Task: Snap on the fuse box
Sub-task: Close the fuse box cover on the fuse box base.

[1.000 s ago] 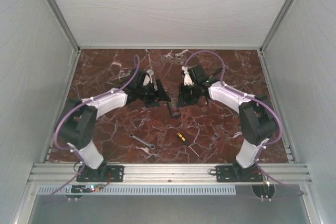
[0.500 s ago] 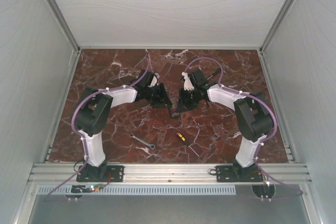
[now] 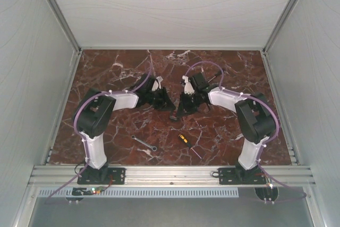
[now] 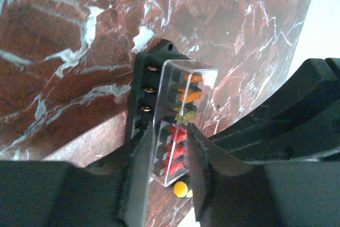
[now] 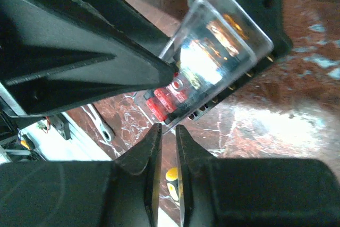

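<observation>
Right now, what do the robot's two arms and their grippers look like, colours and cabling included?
Both arms, left arm and right arm, have glossy white shells, bulky black joints and black bolted bases. A purple cable loops along each. The left gripper and right gripper have matte black, wedge-shaped fingers.

Under the left gripper [image 3: 167, 103] and right gripper [image 3: 180, 109], red-brown marble tabletop [image 3: 106, 73] veined white; ahead and to either side, pale grey panel walls [image 3: 175, 9]; behind, aluminium rail [image 3: 170, 174].

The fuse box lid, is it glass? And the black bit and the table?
The cover looks like clear glossy plastic: fuses show through, glare on top. The base: matte black moulded plastic. The table: polished red-brown marble or a marble print, white veins.
</observation>
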`<state>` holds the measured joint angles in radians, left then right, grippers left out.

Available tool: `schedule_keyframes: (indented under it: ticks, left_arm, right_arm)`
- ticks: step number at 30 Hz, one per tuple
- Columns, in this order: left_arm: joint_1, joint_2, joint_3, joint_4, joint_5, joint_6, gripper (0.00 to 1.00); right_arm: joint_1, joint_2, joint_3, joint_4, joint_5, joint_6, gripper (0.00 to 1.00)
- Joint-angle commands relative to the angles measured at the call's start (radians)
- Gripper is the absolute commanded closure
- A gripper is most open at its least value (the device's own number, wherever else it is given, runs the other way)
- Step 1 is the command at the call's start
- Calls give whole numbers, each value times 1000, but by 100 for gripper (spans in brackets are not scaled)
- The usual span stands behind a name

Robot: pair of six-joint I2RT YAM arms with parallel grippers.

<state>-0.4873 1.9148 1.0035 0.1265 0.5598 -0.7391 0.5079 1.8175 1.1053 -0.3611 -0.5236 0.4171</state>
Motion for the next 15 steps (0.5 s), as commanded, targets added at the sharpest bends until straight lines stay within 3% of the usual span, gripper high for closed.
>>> schedule_keyframes:
  ticks: [1,7,12,15]
  left_arm:
    - [-27,-28,-73,-75,-32,23,64]
    - [8,-220,-79,-85,-162,73,37]
    - [68,-429,-170,-37,-373,119,16]
    - [141,-552,-280,35,-507,124,5]
  right_arm:
    - [54,-1,-41,43,56,10,86]
    - [28,-164,-19,53,226,-9,61]
    - [-110,-353,-90,100,448,-34,32]
    - [-215,-444,-175,182,565,-30,21]
